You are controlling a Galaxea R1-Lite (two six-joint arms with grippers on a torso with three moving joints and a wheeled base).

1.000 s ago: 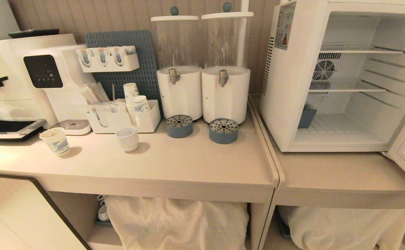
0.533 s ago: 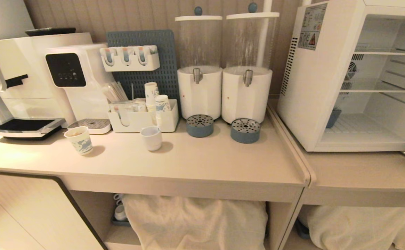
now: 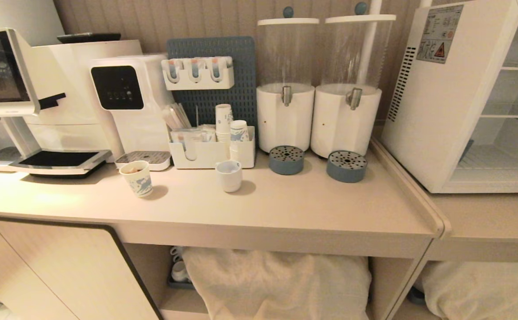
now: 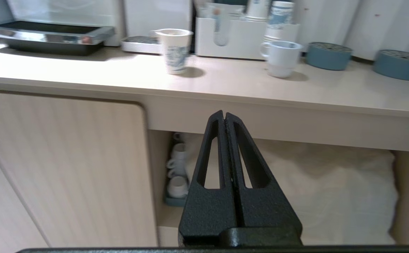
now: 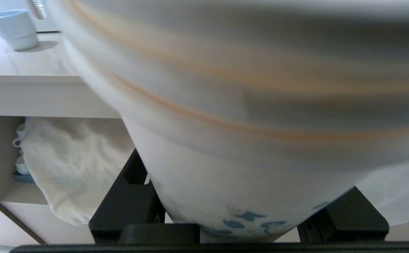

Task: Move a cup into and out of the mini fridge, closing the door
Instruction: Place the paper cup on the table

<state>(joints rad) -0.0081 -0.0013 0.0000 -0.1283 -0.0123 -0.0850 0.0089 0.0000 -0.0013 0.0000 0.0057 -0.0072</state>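
Head view shows me neither arm, only the counter point(image 3: 285, 209) with the mini fridge point(image 3: 454, 98) at the far right, its inside open to me with wire shelves showing; the door itself I cannot see. On the counter, a short blue-printed paper cup point(image 3: 137, 178) stands to the left and a white mug point(image 3: 229, 175) near the middle, just in front of a white organiser point(image 3: 205, 153) holding a stack of paper cups.

On my right wrist camera, the cup point(image 5: 246, 140) fills nearly everything: a white paper cup with blue print near its base, sitting between the black fingers of the right gripper point(image 5: 250, 218), which are closed around it, partly spread. It is held in front of the counter's near edge, below counter height, with a white cloth point(image 5: 74, 165) on the shelf underneath.

My left gripper point(image 4: 225, 119) hangs low before the counter front with its fingers pressed together and nothing between them, pointing toward the shelf where small white cups point(image 4: 178, 168) are stacked.
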